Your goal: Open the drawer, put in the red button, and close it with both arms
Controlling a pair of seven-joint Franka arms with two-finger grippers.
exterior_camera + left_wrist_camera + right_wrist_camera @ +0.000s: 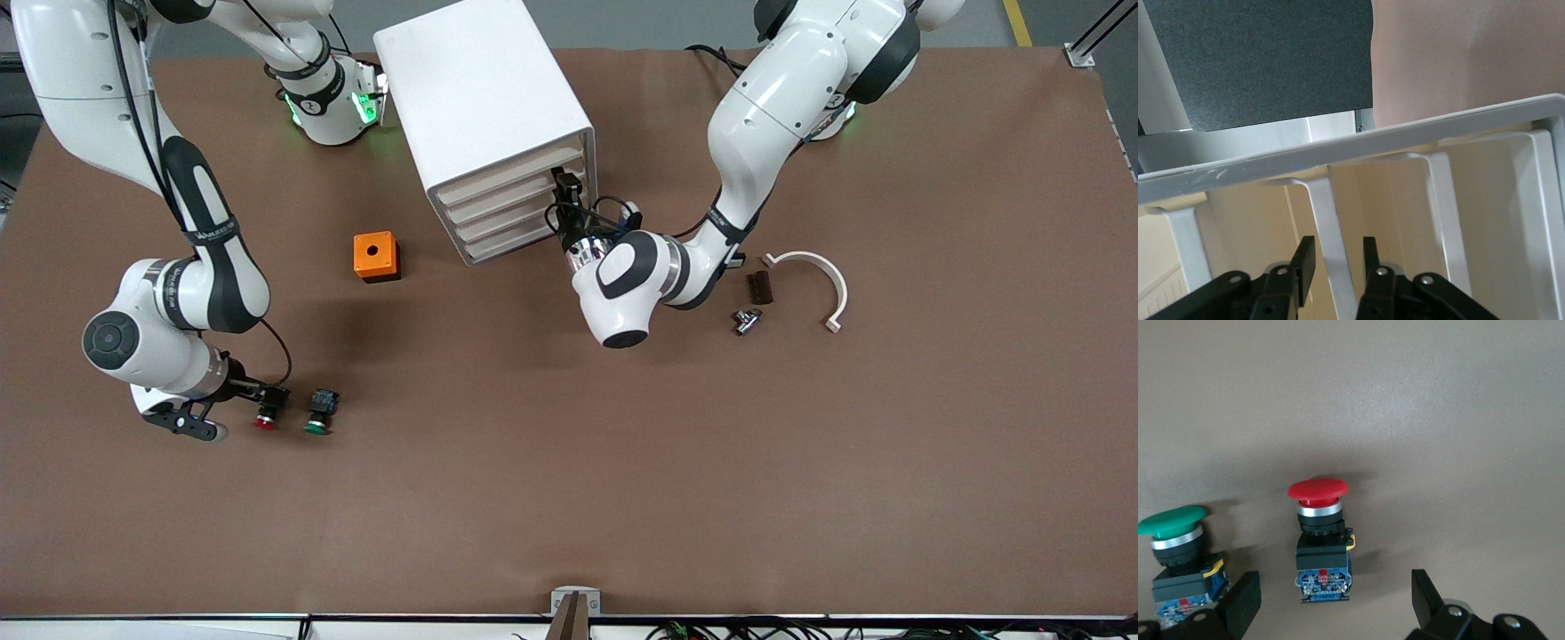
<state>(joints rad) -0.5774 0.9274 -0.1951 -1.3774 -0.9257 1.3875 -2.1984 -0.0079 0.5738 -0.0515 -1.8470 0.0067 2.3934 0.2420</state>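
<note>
The white cabinet (484,98) stands at the table's back middle, its four drawers shut. My left gripper (566,188) is at the front of the second drawer from the top. In the left wrist view the open left gripper (1336,259) straddles a white handle bar (1327,213) without clamping it. The red button (265,415) lies on the table toward the right arm's end, cap toward the front camera. My right gripper (255,394) is low at it. In the right wrist view the open right gripper (1333,603) has its fingers either side of the red button's (1319,540) blue base, not touching.
A like switch with a green cap (320,412) lies right beside the red one, also in the right wrist view (1175,550). An orange box with a hole (376,256) sits beside the cabinet. A white curved piece (834,280), a dark block (758,287) and a small metal part (746,320) lie toward the left arm's end.
</note>
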